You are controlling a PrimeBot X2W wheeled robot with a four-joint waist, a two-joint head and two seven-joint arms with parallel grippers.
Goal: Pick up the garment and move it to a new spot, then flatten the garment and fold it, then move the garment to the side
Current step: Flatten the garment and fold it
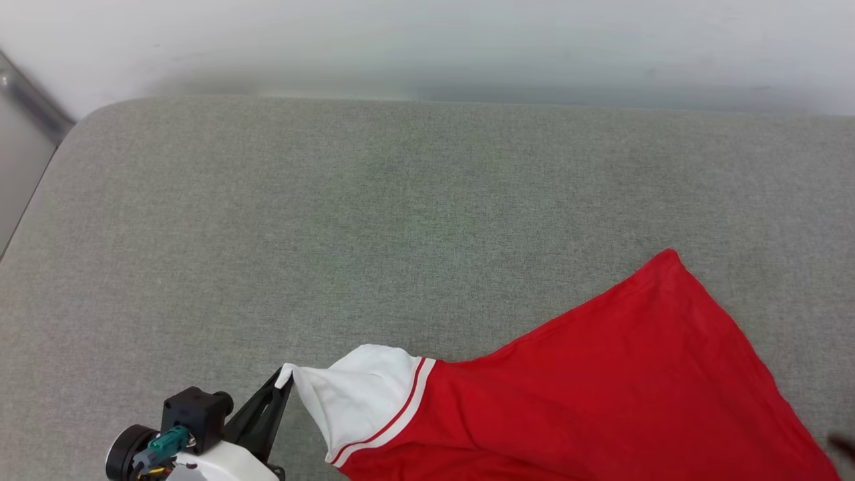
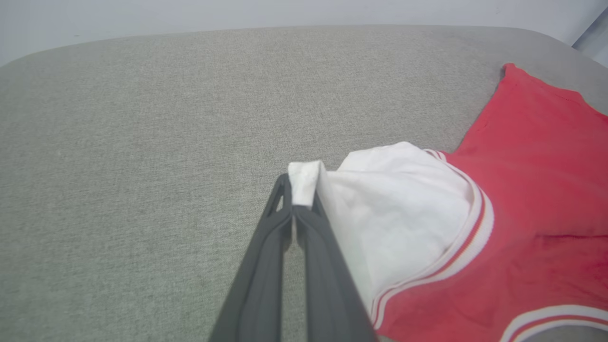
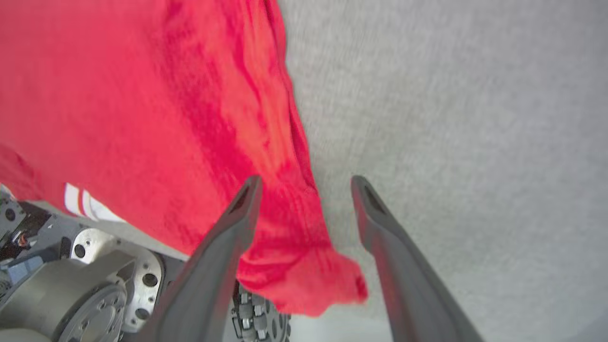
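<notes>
Grey surface [image 1: 334,200] bore red garment [image 1: 601,374] near right; left fingers [image 2: 270,237] pinched white sleeve [image 2: 403,204] edge, right fingers [image 3: 237,223] spread wide, gripping nothing.

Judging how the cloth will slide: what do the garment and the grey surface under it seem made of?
The garment: soft matte knit, perhaps cotton or polyester; it drapes and creases limply. The grey surface: matte woven upholstery-like fabric with a fine flecked weave; its rounded corner hints at padding.

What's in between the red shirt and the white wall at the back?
Nothing but bare grey cushion. The head view shows that stretch empty from the garment up to the wall.
</notes>
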